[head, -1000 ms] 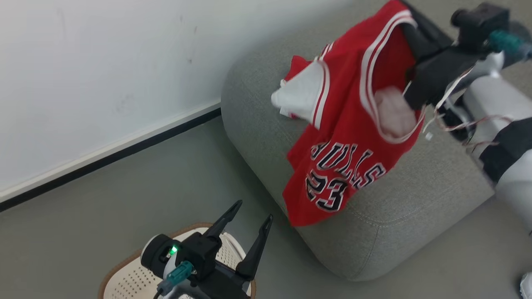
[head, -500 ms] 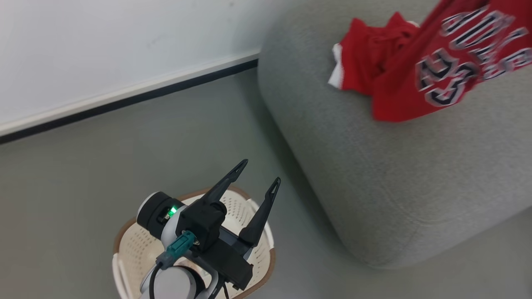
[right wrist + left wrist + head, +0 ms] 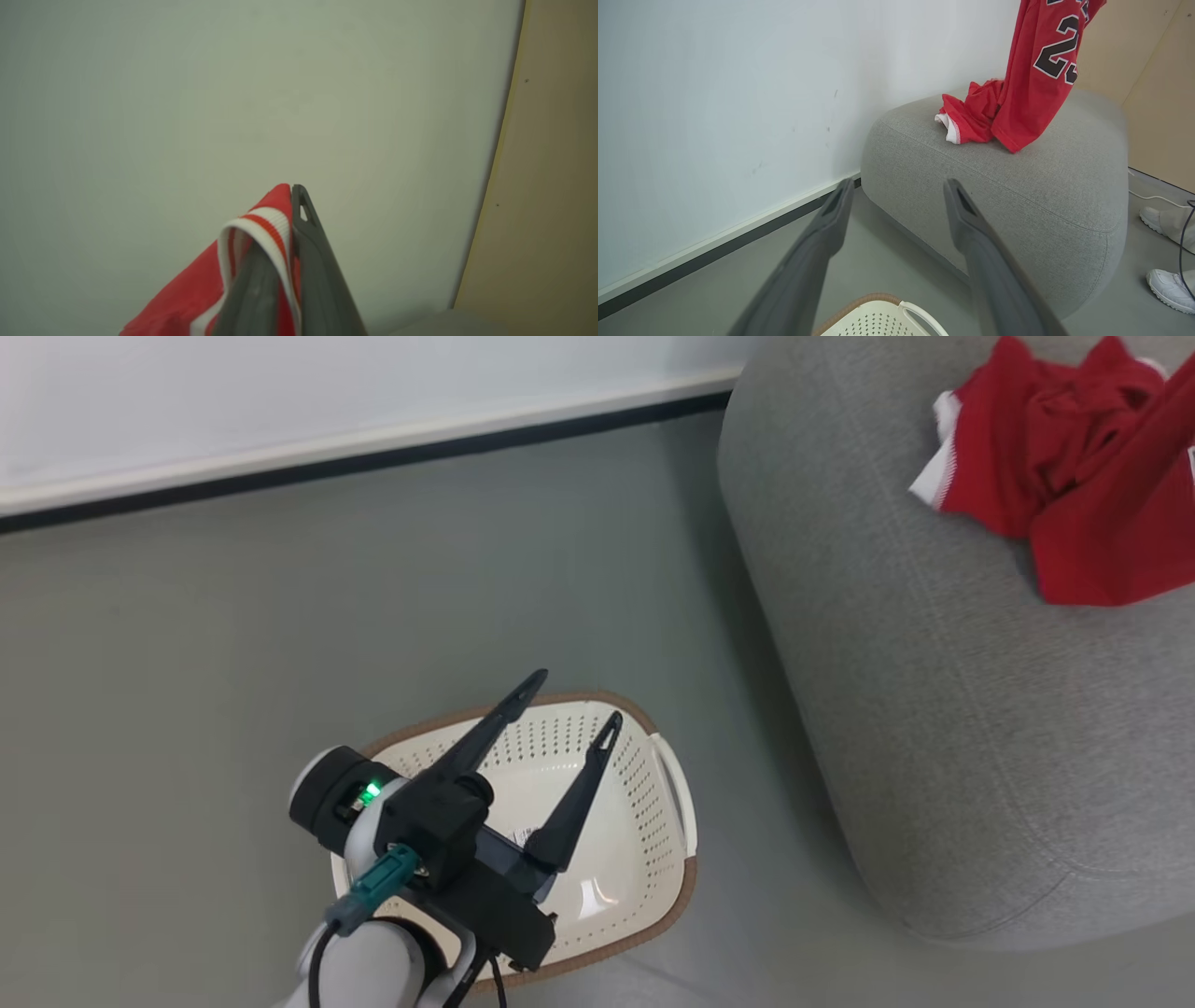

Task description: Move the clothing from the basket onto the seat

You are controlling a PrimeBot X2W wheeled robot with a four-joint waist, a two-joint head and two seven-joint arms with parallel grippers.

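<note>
**Sofa** [image 3: 980, 728]: grey woven fabric with rounded corners. Standing on a grey floor [image 3: 280, 616], close to a white wall [image 3: 714, 93].

**Jersey** [image 3: 1036, 88]: red, marked with a black-and-white 23. Hanging upright over the sofa top, with its lowest corner touching the cushion. Red-and-white striped trim pinched between the fingers of the right hand.

**Right hand** [image 3: 290, 205]: clenched on the jersey's trim, raised well above the sofa.

**Crumpled red garment** [image 3: 969, 119]: white-edged. Heaped on the sofa top, touching the jersey's lower part on the side towards the sofa's rounded corner.

**Basket** [image 3: 686, 887]: cream, perforated, with a brown rim and a white loop handle. Set on the floor near the sofa's side, not touching it.

**Left hand** [image 3: 578, 695]: released, fingers spread, gripping nothing. Poised over the basket, higher than the sofa top, off to its side and well apart from both garments.

**White shoes** [image 3: 1164, 289]: a person's, on the floor past the sofa's far corner, with a dark cable [image 3: 1183, 242] alongside.
</note>
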